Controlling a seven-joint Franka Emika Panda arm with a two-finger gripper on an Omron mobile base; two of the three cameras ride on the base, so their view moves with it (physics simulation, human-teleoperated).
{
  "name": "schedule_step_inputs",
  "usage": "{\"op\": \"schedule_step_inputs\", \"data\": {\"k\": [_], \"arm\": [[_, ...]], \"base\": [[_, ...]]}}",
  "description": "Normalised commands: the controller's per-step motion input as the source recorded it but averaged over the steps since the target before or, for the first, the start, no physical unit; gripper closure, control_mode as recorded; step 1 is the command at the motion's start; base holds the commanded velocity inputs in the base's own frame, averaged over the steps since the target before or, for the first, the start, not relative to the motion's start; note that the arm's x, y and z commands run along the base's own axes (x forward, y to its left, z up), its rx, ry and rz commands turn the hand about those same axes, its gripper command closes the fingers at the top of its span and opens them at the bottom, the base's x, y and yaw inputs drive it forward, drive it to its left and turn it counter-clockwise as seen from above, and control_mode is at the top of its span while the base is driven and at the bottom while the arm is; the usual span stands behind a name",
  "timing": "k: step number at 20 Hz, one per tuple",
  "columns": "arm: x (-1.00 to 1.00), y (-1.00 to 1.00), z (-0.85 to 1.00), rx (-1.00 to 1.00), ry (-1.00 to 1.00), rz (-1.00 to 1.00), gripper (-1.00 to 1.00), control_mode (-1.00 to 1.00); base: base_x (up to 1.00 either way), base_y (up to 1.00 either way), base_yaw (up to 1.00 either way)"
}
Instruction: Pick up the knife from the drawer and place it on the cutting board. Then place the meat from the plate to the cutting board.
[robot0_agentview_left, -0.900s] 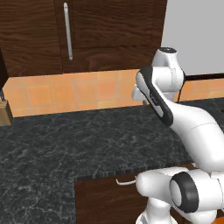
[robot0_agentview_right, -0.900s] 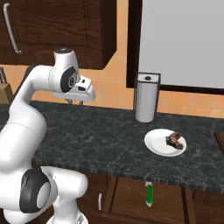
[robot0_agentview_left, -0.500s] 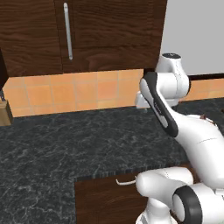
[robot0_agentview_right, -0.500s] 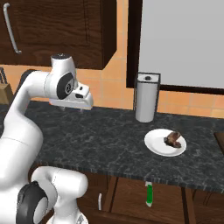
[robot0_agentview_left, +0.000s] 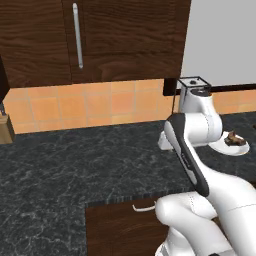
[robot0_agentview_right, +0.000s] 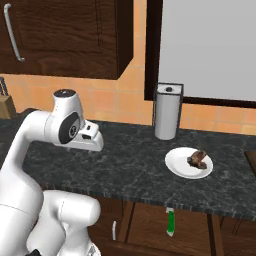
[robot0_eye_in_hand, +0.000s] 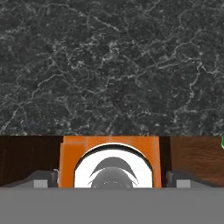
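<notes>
Left base view: white arm bends up from lower right, its wrist over the dark marbled table (robot0_agentview_left: 75, 165), just left of the plate (robot0_agentview_left: 235, 148). Plate sits at far right of the table w/ the meat (robot0_agentview_left: 233, 138) on it. Paper towel holder (robot0_agentview_left: 194, 90) stands behind the arm, against the orange tile wall. Wood knife block (robot0_agentview_left: 6, 128) at far left edge. Upper cabinet w/ long silver handle (robot0_agentview_left: 77, 35) above. Below the table edge, a brown drawer front (robot0_agentview_left: 117, 227) w/ curved silver handle, partly hidden by the arm.

Right base view: hand (robot0_agentview_right: 93, 143) hangs over the table, pointed down, nothing in it; fingers hidden under the wrist body here. Plate (robot0_agentview_right: 177, 165) well to its right, meat (robot0_agentview_right: 197, 159) on the plate's right half. Paper towel holder (robot0_agentview_right: 166, 118) upright behind the plate, near the wall. Knife (robot0_agentview_right: 170, 223) w/ green handle lies in the open drawer (robot0_agentview_right: 150, 227) below the table's front edge, under the plate. Dark board edge at far right – too little shows to tell more.

Hand view: looks straight down on bare marbled table (robot0_eye_in_hand: 109, 65). Two finger tips (robot0_eye_in_hand: 41, 178) stand far apart at the bottom corners, so jaws wide, empty gap between. Brown wood at bottom right; a green speck at the right edge, can't tell what.
</notes>
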Motion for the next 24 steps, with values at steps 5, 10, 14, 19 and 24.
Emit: {"op": "schedule_step_inputs", "data": {"k": [5,10,14,19,24], "arm": [[0.0,0.0,0.0,0.0,0.0,0.0,-1.0,1.0],[0.0,0.0,0.0,0.0,0.0,0.0,-1.0,1.0],[0.0,0.0,0.0,0.0,0.0,0.0,-1.0,1.0],[0.0,0.0,0.0,0.0,0.0,0.0,-1.0,1.0],[0.0,0.0,0.0,0.0,0.0,0.0,-1.0,1.0]], "base": [[-0.89,-0.02,0.0],[-0.98,-0.2,0.0],[-0.38,-0.97,-0.05],[0.0,-1.0,0.0],[0.04,-1.0,0.08]]}}
